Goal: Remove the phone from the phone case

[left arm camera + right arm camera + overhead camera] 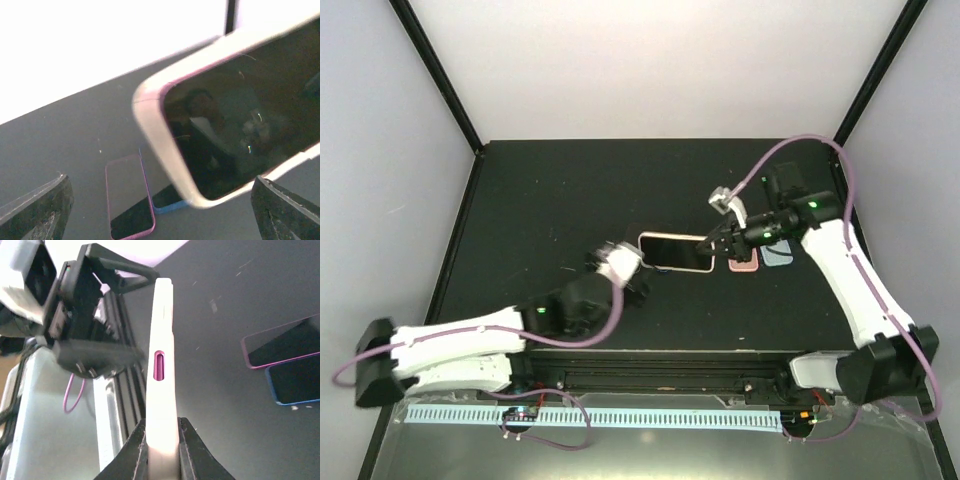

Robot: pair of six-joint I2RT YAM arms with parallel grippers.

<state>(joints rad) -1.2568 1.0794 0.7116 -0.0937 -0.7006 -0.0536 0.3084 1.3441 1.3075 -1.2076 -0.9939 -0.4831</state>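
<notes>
The phone (pixel 672 250) sits in its pale case (pixel 161 355), near the middle of the black table (pixel 540 200) and lifted clear of its surface (the left wrist view shows bare table beneath it). The screen is dark and faces up.

The right gripper (pixel 713 243) has the right end of the case. Its fingers (pixel 137 450) are closed tight on the flat front and back, with the case edge running straight out between them. A pink slot shows in that edge.

The left gripper (pixel 630 268) is at the left end of the phone. Its fingers (pixel 40 210) are spread wide, one to each side of the case's rounded corner, and neither touches it.

Just right of the held phone, two more lie flat on the table, side by side. The pink phone (pixel 744 262) is nearer the case, and the blue phone (pixel 777 257) is just beyond it on the right. In the left wrist view their edges seem to meet or overlap, but whether they actually touch cannot be told.
</notes>
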